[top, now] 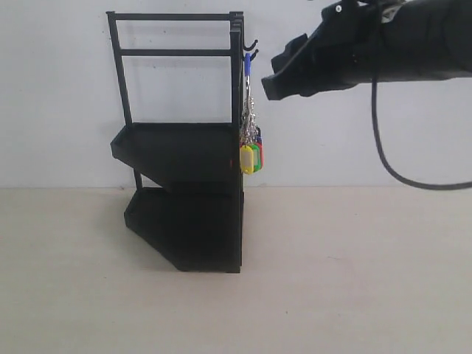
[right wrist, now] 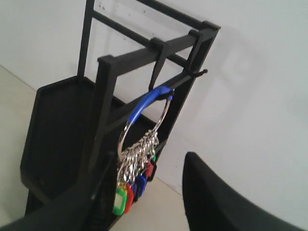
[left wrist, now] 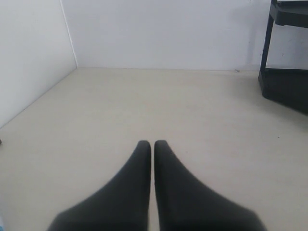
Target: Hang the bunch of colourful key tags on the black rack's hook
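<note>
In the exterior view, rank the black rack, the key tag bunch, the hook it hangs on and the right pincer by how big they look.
1. black rack
2. right pincer, though possibly nearer the camera, so unsure
3. colourful key tag bunch
4. hook

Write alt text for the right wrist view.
The colourful key tag bunch hangs by its blue loop on the black rack, before a white wall. The right gripper, open, shows dark in the foreground.

Rack [top: 184, 192] stands near the back wall [top: 59, 88], keys [top: 251, 151] hanging off its right side. Table [top: 354, 280] bare in front and both sides; right gripper [top: 274, 77] hovers near the hook [top: 253, 46]
</note>
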Controlling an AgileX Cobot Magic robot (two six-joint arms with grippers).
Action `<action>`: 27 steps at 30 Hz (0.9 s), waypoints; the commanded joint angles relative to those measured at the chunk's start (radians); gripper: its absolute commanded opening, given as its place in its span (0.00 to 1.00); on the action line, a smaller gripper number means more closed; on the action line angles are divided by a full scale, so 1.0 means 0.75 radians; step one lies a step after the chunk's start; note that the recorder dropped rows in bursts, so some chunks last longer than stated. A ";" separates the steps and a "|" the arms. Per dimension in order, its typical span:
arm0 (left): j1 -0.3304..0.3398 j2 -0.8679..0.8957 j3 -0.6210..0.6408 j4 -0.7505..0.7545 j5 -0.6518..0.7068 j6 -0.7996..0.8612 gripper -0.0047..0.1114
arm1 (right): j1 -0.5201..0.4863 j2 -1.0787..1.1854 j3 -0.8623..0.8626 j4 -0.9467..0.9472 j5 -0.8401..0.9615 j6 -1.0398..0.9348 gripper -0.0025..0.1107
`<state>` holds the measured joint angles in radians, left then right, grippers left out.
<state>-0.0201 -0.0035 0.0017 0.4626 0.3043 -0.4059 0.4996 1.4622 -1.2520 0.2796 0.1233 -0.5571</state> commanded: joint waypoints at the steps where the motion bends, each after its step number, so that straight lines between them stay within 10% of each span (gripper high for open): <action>1: -0.002 0.005 -0.002 0.000 -0.013 -0.007 0.08 | -0.003 -0.148 0.121 0.004 0.033 0.008 0.39; 27: -0.002 0.005 -0.002 0.000 -0.015 -0.007 0.08 | -0.003 -1.053 0.420 0.046 1.206 0.564 0.39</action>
<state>-0.0201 -0.0035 0.0017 0.4626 0.3043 -0.4059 0.4996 0.7117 -0.9400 0.2994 0.9345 -0.1600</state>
